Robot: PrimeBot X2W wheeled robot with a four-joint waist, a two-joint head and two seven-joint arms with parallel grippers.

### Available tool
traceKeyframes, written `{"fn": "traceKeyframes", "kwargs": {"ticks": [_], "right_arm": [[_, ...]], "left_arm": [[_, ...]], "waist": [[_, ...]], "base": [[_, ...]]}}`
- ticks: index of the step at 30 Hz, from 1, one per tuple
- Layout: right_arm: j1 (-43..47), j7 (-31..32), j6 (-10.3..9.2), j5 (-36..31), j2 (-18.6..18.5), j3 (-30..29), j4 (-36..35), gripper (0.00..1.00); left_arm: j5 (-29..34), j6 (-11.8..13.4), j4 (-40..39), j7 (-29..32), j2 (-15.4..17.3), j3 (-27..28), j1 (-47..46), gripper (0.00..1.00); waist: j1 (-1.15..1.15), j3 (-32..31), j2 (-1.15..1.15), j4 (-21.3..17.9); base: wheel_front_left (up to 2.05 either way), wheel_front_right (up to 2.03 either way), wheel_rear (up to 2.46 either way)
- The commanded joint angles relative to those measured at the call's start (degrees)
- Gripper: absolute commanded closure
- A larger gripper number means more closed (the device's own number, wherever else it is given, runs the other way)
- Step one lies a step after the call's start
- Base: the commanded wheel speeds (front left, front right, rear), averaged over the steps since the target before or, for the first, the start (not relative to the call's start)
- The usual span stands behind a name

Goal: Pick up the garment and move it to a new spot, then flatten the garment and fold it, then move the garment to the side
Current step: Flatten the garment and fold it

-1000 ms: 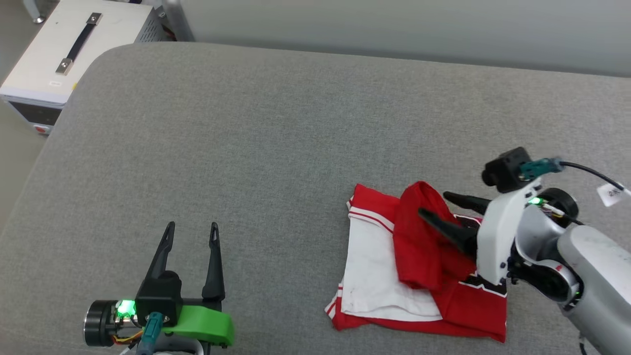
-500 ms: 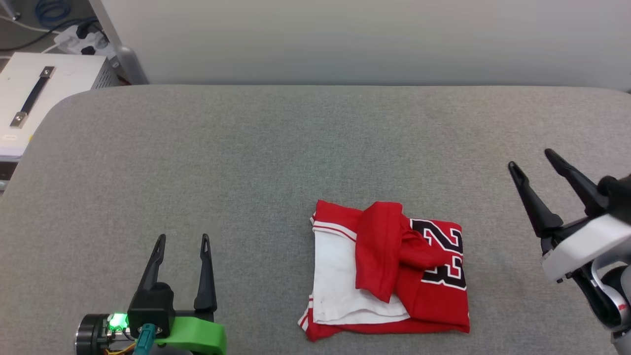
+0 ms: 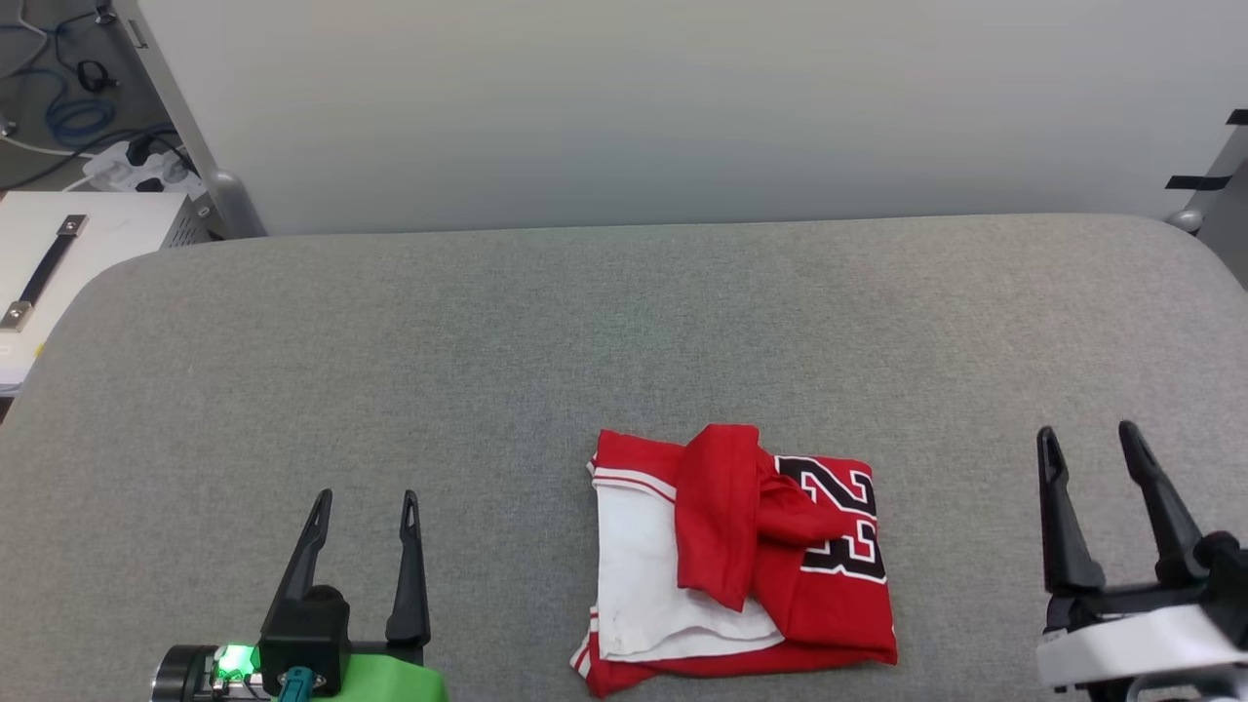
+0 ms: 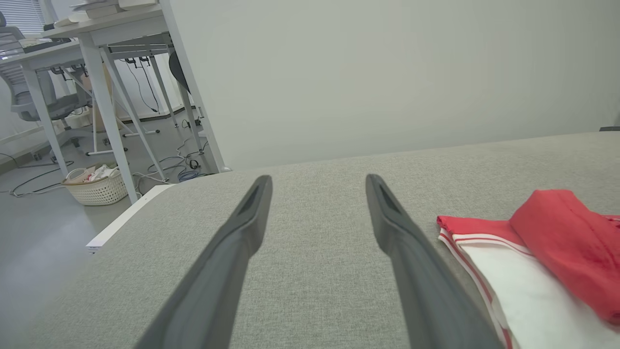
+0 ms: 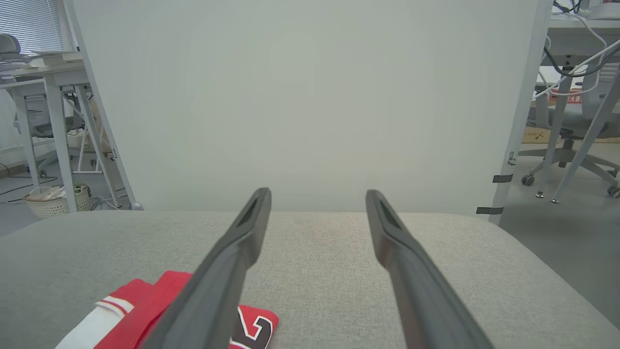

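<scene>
**Left gripper** (image 3: 366,499): lower left of the head view. Two long dark fingers (image 3: 409,565) point up the view, jaws spread wide, nothing between them. Green wrist mount (image 3: 390,678) at the base, with a green indicator light (image 3: 231,661) lit.

**Right gripper** (image 3: 1087,434): lower right of the head view. Dark fingers point up the view, leaning slightly left, jaws spread wide and empty. White wrist housing (image 3: 1121,653) at the base.

Both grippers are set well apart from each other.

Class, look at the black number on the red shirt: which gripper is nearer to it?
Right. The right gripper sits right of the number; the left gripper lies left, beyond the white half of the garment.
</scene>
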Motion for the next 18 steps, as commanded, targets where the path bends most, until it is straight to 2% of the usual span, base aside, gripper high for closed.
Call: {"fn": "traceKeyframes", "kwargs": {"ticks": [1, 3, 7, 18], "right_arm": [[1.5, -0.5, -0.03, -0.6, 1.4, -0.4, -0.6, 0.0], [3.1, -0.5, -0.03, -1.1, 3.3, -1.0, -1.1, 0.0], [4.8, -0.6, -0.03, -2.0, 4.6, -0.9, -1.4, 0.0], [5.7, -0.6, -0.03, -3.6, 4.5, -0.6, -0.3, 0.0]], "left_arm": [[0.1, -0.1, -0.1, -0.3, 0.4, -0.1, 0.9, 0.0], [-0.2, -0.4, -0.1, -0.3, 0.4, -0.1, 1.1, 0.0], [-0.8, -0.8, 0.3, -0.3, 0.5, 0.0, 1.7, 0.0], [-1.1, -1.2, 1.1, -0.3, 0.6, 0.5, 2.1, 0.0]], "waist": [[0.0, -0.3, 0.0, -0.1], [0.0, -0.6, 0.0, -0.1], [0.0, -0.7, 0.0, 0.0], [0.0, -0.5, 0.0, 0.7]], "base": [[0.0, 0.0, 0.0], [0.0, 0.0, 0.0], [0.0, 0.0, 0.0], [0.0, 0.0, 0.0]]}}
